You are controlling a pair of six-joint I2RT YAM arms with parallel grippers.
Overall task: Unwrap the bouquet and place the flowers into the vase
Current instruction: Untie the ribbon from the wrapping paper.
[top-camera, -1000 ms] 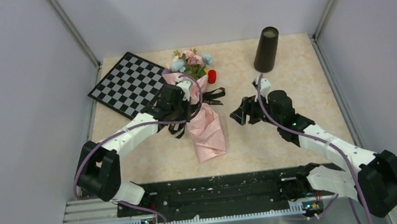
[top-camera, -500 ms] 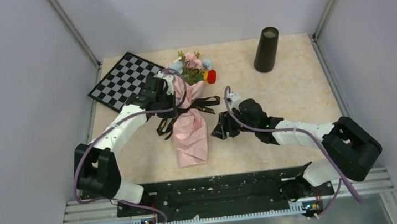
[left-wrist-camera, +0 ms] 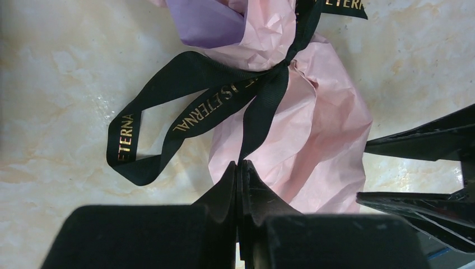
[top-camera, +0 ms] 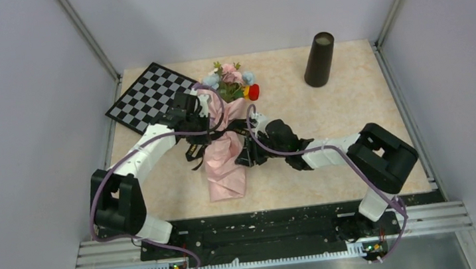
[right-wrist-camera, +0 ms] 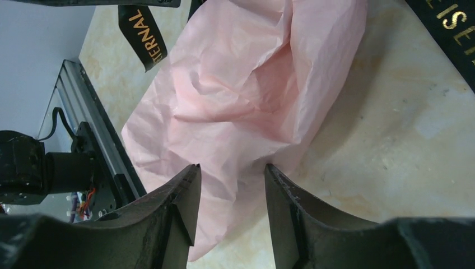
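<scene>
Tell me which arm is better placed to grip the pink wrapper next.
Right. The right claw stands open astride the bouquet at its pink paper edge, ready to close; the left claw is shut on the black ribbon.

One bouquet, one vase, one checkered board, two grippers: left gripper, right gripper.
One black ribbon circles the bouquet; two light-blue flowers show at its far end, the pink ones too bunched to count. Board left of the bouquet, vase well off to its right, one gripper on either side.
</scene>
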